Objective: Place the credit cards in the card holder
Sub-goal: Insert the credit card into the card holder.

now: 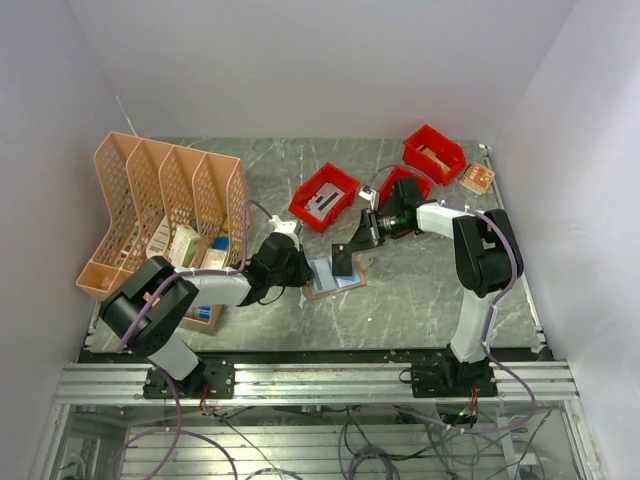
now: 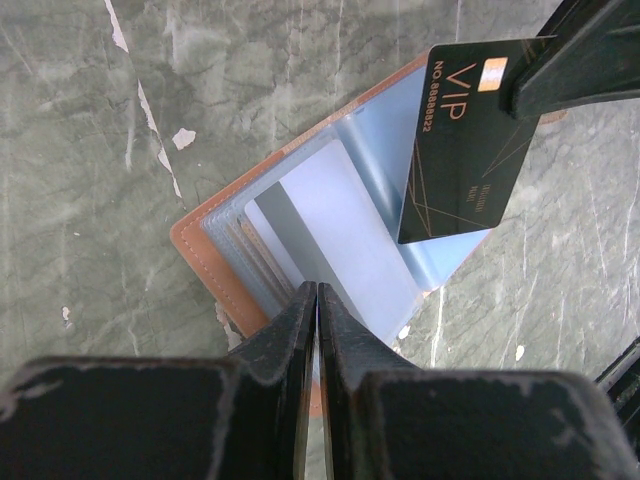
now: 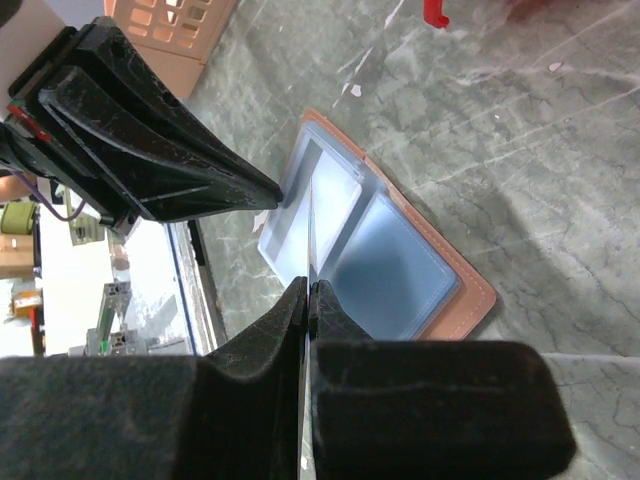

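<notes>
Card holder (image 2: 195, 250) lies open on the table (image 2: 90, 150), sleeves up, its near edge right at the tips of the left pincer (image 2: 316, 290). Those jaws stand narrow, a mere slit, and appear to nip a sleeve edge of the holder, though the contact itself is hidden under the tips. Whitish card with a grey stripe (image 2: 335, 215) sits in the pocket just ahead of those tips. Right pincer (image 3: 309, 288) is closed tight on a black card (image 2: 460, 150), gripped at one end; the rest reaches out ahead of its jaws, over the holder and skewed to the pocket mouths, not yet inserted. Risks, as judged: leading corner catches a sleeve lip and buckles the soft plastic, because the card comes in askew; card slips between sleeves rather than into one; the push drags the holder, which is pinned at one edge only and could pivot about the left tips; card twists in the pads under end load; the two pincers, near each other, knock.
</notes>
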